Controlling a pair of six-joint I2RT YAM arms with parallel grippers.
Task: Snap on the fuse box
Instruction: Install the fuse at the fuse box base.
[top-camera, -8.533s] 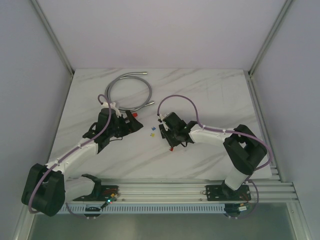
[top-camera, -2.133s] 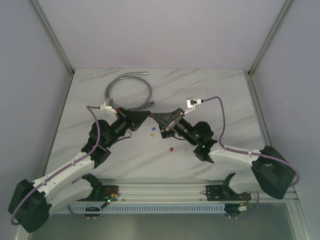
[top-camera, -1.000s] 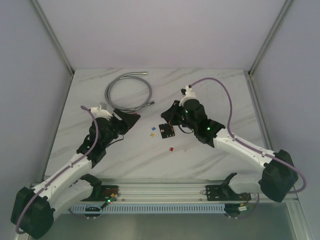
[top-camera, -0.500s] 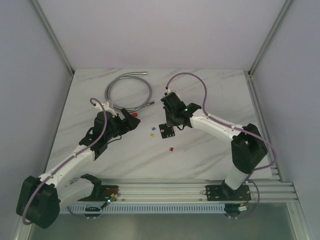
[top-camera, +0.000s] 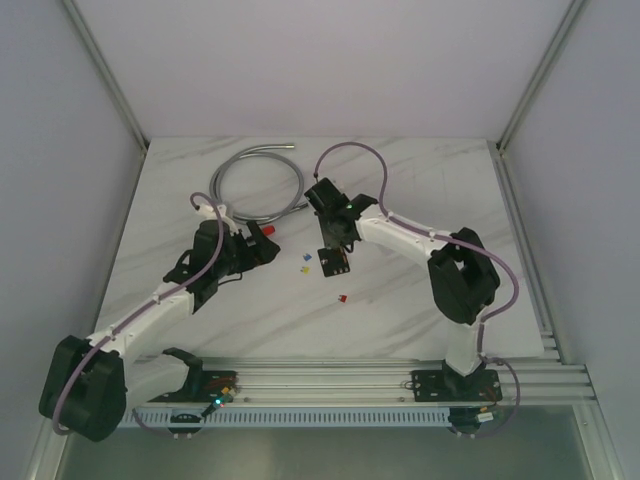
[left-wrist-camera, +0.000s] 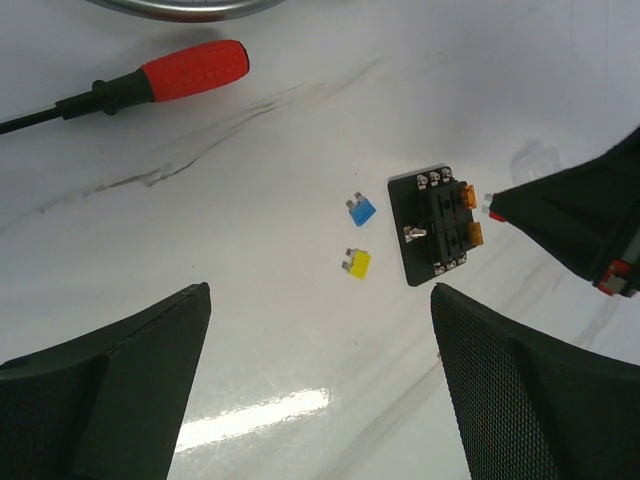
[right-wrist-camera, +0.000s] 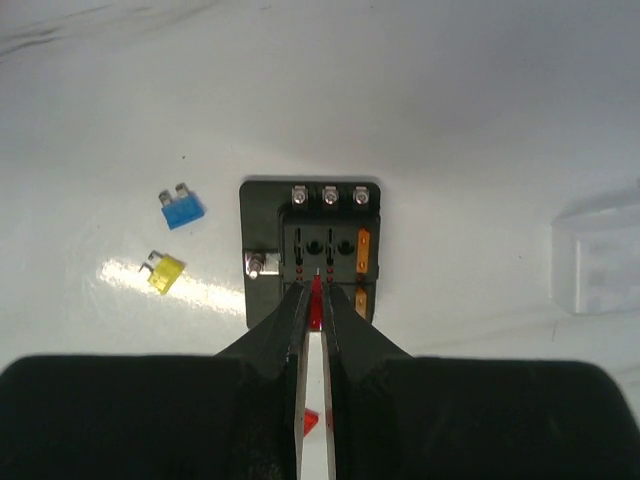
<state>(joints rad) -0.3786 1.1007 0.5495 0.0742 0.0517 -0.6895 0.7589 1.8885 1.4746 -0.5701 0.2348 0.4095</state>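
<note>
The fuse box (top-camera: 334, 262) is a small black square block lying flat mid-table. It also shows in the left wrist view (left-wrist-camera: 437, 225) and the right wrist view (right-wrist-camera: 312, 250), with two orange fuses (right-wrist-camera: 362, 252) seated in its right slots. My right gripper (right-wrist-camera: 316, 292) is shut on a tiny red fuse (right-wrist-camera: 316, 300) and holds it just above the box's middle slots; it shows from above (top-camera: 333, 240). My left gripper (left-wrist-camera: 320, 300) is open and empty, left of the box, above bare table (top-camera: 258, 245).
A blue fuse (right-wrist-camera: 182, 210) and a yellow fuse (right-wrist-camera: 165, 272) lie left of the box. Another red fuse (top-camera: 342, 298) lies nearer. A clear cover (right-wrist-camera: 595, 260) lies right of the box. A red-handled screwdriver (left-wrist-camera: 190, 70) and a coiled grey hose (top-camera: 255, 185) lie behind the left gripper.
My right arm has lifted and moved its gripper farther away from me, over the fuse box. My left gripper has drawn slightly back and stays open. The fuse box has not moved.
</note>
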